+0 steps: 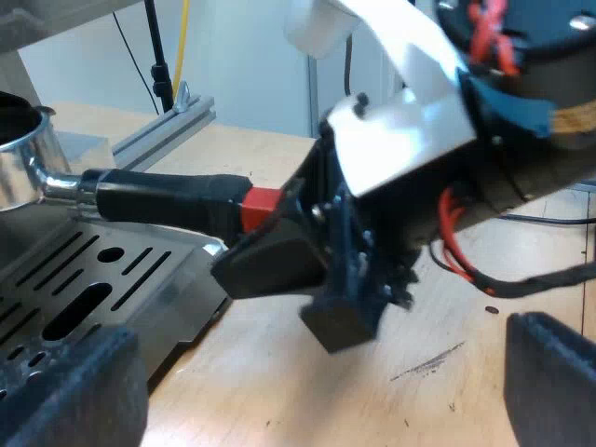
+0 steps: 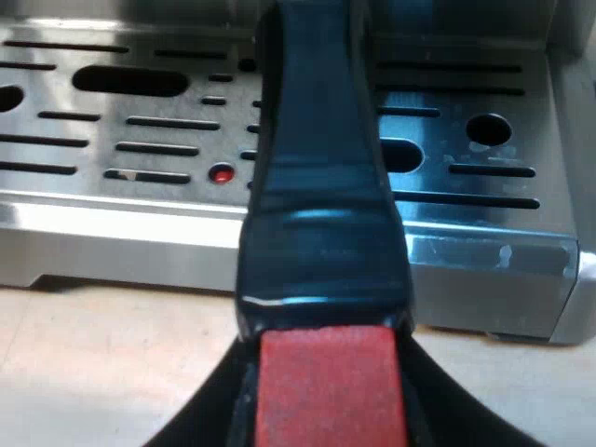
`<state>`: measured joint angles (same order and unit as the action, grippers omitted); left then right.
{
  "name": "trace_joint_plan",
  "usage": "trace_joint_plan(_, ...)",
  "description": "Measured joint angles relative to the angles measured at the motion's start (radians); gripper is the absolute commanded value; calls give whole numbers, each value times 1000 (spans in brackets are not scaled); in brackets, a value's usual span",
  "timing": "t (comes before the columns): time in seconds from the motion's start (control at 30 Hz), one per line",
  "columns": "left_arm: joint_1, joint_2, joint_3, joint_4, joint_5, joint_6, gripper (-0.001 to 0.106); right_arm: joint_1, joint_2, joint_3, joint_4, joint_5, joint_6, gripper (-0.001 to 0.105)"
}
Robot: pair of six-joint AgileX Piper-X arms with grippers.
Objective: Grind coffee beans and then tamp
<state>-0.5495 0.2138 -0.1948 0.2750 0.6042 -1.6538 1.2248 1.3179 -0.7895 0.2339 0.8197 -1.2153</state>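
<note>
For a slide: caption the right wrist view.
Right claw shut on holder's red handle end, over the machine's tray.

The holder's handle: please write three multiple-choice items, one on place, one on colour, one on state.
1. The holder's handle is: A) above the slotted tray; B) inside a mug; C) flat on the table.
2. The handle's end is: A) blue; B) red; C) green.
3. The right gripper is: A) open; B) shut on a glass; C) shut on the handle's end.
Key: 1A, slots show under it; 2B, the tip is plainly red; 3C, its jaws press both sides of the tip.
</note>
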Motion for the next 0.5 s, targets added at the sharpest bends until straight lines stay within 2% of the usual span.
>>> trace_joint_plan(0.27, 0, 0, 0, 0, -15, 0, 79, 51, 0, 0, 13, -5, 13, 0)
trace_joint_plan(0.33, 0, 0, -19, 32, -94, 0, 79, 73, 0, 0, 12, -17, 2, 0)
trace_joint_plan(0.37, 0, 0, -27, 49, -105, 0, 79, 76, -2, 0, 15, -18, 0, 0)
trace_joint_plan(0.5, 0, 0, -87, 152, -234, 17, 79, 95, -21, 0, 54, -28, 20, 0)
